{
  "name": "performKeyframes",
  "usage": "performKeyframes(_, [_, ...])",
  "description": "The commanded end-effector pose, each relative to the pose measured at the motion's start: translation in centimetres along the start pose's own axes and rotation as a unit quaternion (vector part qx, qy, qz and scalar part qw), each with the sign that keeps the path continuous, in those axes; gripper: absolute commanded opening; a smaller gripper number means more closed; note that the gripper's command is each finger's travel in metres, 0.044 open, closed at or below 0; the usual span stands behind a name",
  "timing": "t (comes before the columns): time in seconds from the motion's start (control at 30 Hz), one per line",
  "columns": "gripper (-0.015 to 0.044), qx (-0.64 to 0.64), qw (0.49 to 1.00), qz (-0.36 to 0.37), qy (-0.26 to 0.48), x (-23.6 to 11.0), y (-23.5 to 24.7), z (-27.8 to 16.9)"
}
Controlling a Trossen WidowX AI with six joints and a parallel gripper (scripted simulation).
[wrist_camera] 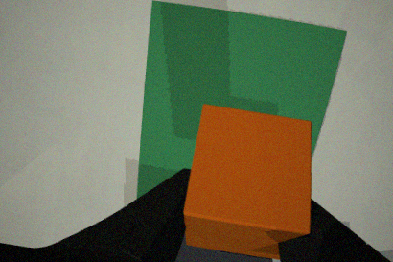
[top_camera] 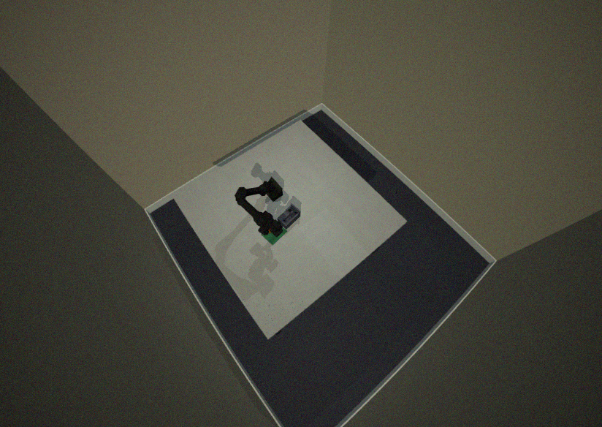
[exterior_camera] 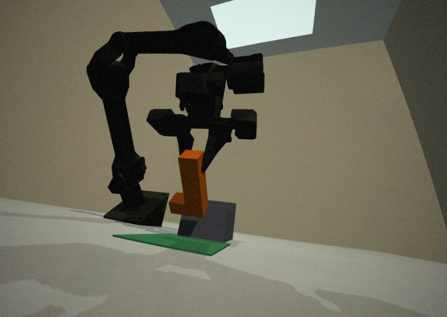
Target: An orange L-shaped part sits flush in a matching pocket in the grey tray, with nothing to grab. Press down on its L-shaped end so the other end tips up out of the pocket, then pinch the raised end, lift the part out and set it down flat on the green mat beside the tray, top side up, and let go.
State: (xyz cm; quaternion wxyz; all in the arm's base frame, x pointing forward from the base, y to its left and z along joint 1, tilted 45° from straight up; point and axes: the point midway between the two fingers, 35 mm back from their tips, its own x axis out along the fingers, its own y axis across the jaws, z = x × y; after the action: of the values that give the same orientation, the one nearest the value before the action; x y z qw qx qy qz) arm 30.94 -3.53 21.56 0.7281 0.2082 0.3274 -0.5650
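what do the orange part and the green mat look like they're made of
Orange L-shaped part: probably rigid plastic, matte; flat uniform faces, crisp edges, hangs stiff from the tool.
Green mat: thin flat sheet, maybe rubber or foam, matte, no glare. Neither is certain.
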Motion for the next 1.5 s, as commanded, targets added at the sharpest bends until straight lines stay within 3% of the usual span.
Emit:
performKeyframes(0.0, [0.0, 0.0, 1.0, 0.001, -0.002, 0.5, 0.0, 0.1])
performKeyframes(0.73, [0.0, 0.0, 1.0, -0.003, -0.001, 3.3, 0.0, 0.0])
performKeyframes(1.23, [0.0394, 0.0, 1.0, -0.003, -0.001, 3.4, 0.0, 0.0])
performKeyframes(1.47, [0.04, 0.0, 1.0, -0.003, -0.001, 3.4, 0.0, 0.0])
